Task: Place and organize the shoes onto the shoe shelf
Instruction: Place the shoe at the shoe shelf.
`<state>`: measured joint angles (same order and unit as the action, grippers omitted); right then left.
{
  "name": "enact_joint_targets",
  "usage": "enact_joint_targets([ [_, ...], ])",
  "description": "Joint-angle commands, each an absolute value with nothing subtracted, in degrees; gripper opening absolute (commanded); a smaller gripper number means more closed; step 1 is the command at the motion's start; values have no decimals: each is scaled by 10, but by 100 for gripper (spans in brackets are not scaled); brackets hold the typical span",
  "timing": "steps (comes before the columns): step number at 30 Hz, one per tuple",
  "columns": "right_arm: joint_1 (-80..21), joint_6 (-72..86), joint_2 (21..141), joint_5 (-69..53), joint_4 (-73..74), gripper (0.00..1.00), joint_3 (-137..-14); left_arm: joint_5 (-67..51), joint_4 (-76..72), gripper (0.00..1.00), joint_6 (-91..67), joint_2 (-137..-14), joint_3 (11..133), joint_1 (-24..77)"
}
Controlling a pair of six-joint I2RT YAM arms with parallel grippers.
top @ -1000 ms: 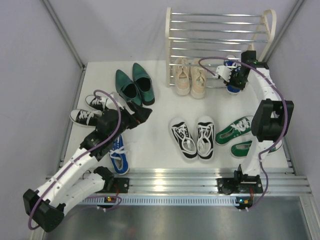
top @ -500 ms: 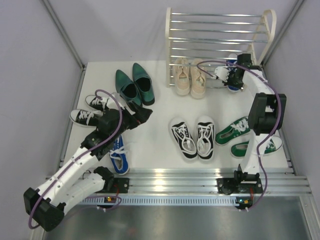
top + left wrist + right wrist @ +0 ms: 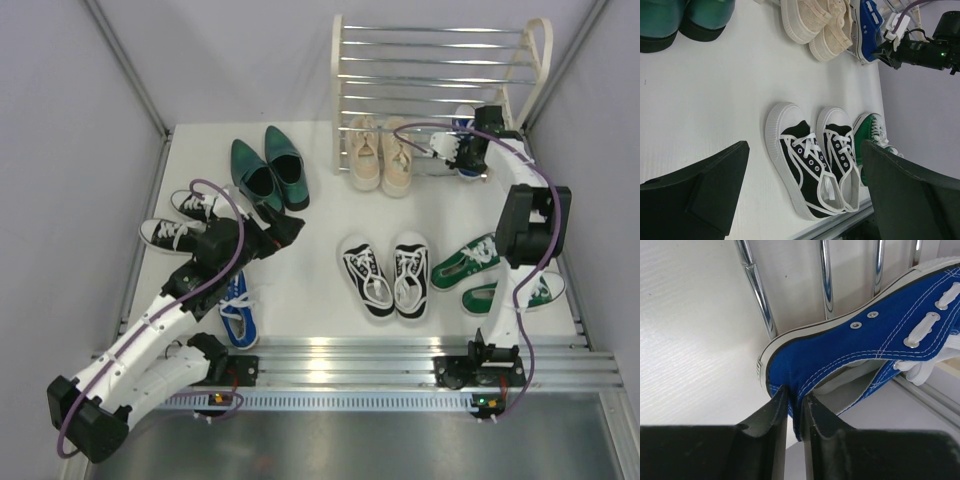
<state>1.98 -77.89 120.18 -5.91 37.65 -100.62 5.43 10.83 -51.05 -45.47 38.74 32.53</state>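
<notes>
right gripper [image 3: 795, 407] pinches the thin side wall of 1 blue sneaker [image 3: 855, 350], jaws almost closed, seemingly to seat it on the low bars of the shoe shelf [image 3: 826, 280]; left gripper [image 3: 805, 150] hangs wide open, empty.

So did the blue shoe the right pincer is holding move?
Yes. In the top view the blue shoe, pinched by the right pincer, went deeper onto the shoe shelf, toward its back.
</notes>
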Motion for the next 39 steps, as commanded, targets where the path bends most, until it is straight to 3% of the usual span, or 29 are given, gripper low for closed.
enact_joint_targets([
  [1,34,-782,1194,-47,304,17,-1036,57,102,98,-508,-447,386,323],
  [13,40,-773,1139,-69,283,46,-969,54,102,98,-508,-440,385,322],
  [30,45,-728,1007,-142,319,57,-874,77,167,98,-527,-417,390,320],
  [39,34,-622,894,-345,575,61,-881,215,355,96,-562,-426,455,318],
])
